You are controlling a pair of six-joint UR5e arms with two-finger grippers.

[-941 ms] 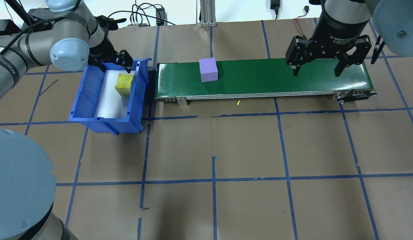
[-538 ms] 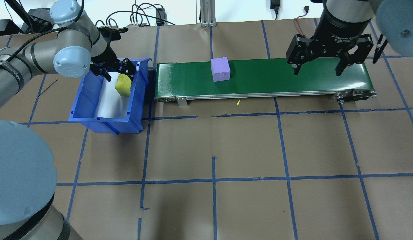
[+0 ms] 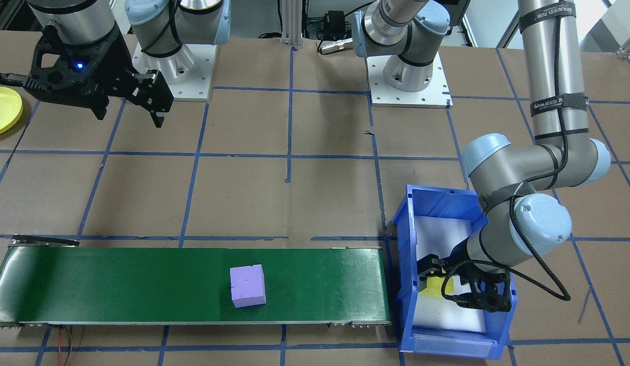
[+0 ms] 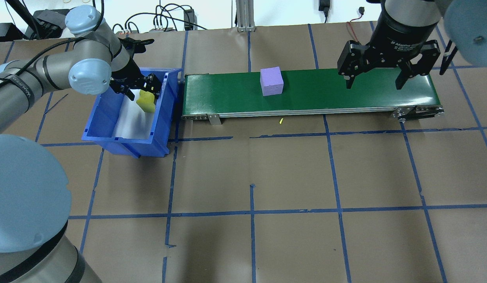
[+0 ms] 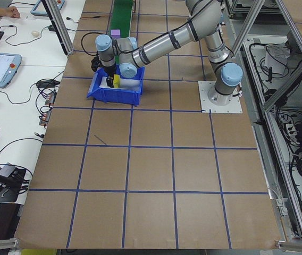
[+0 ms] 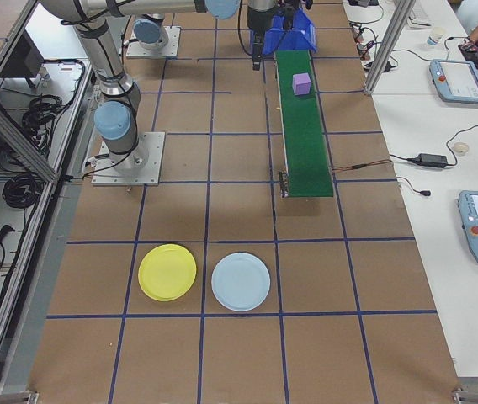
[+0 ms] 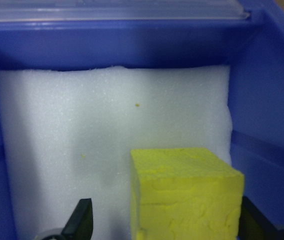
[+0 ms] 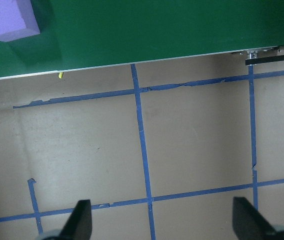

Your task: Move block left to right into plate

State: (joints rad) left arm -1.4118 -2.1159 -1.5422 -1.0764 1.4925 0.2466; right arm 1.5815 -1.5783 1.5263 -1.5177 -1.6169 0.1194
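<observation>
Plate [image 6: 167,272] shows whole only in my exterior right view — round, bright yellow, flat on the surface [image 6: 239,219] beside a pale blue plate [image 6: 241,281]. Left end effector [image 4: 140,87] straddles a yellow block [image 7: 184,195] in the blue bin [image 4: 106,118], fingers spread; right end effector [image 4: 375,80] hangs spread over the tiles beside the green conveyor [image 4: 314,92] carrying a purple block [image 4: 271,81].

You can read "2F Adaptive Gr…", cut off, on the right gripper's body [image 4: 398,41]; "VANJEED" on the left arm's cable straps [image 3: 551,104].
</observation>
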